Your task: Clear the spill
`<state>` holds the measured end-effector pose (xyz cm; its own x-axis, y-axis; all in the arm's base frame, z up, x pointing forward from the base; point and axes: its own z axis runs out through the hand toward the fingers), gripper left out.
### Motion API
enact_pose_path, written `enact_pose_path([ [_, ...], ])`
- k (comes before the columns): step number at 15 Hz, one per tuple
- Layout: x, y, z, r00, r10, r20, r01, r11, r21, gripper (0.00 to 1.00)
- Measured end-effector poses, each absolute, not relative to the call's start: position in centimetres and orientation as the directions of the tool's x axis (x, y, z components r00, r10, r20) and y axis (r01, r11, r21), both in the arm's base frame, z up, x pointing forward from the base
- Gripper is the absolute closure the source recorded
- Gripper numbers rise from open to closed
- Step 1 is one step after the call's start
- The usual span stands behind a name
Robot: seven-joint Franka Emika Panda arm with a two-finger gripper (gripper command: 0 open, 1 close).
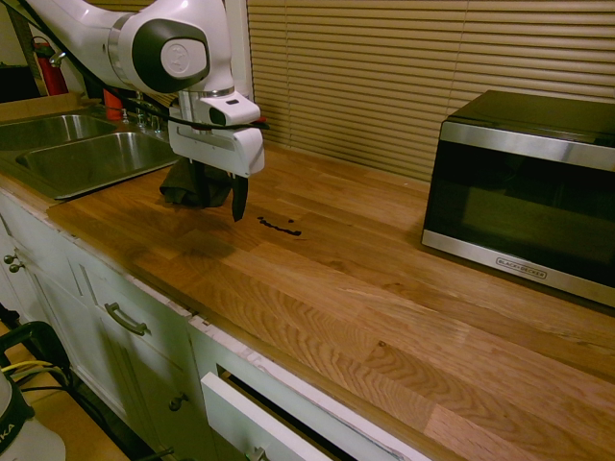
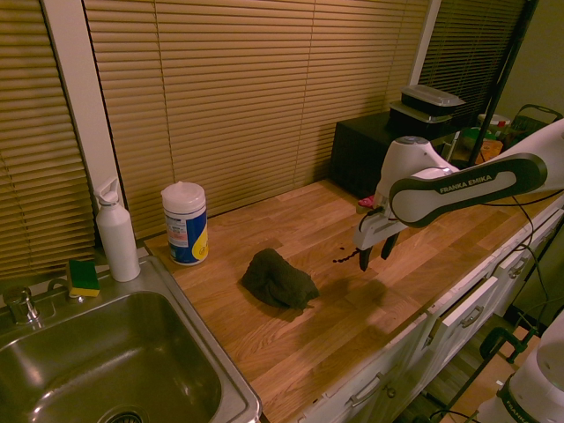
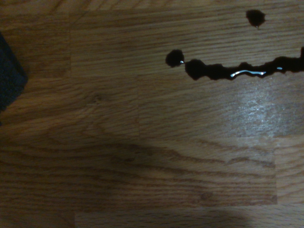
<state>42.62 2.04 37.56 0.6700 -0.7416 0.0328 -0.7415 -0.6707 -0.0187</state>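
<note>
Pincer hangs open, empty — spill towards nine o'clock in the second exterior view. Rag lies farther that way.

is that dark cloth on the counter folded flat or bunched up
Bunched up: the dark cloth stands in a crumpled mound on the counter, its sides uneven, with no flat, squared layers showing.
</note>
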Motion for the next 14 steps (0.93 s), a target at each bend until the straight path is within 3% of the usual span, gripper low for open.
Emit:
enact_pose_path([
  [7,44.3,5.4,40.9,0.692,-0.717,0.086,-0.712,-0.697,-0.084,0.0],
  [14,47.0,16.5,47.1,0.711,-0.684,0.161,-0.663,-0.729,-0.171,0.0],
])
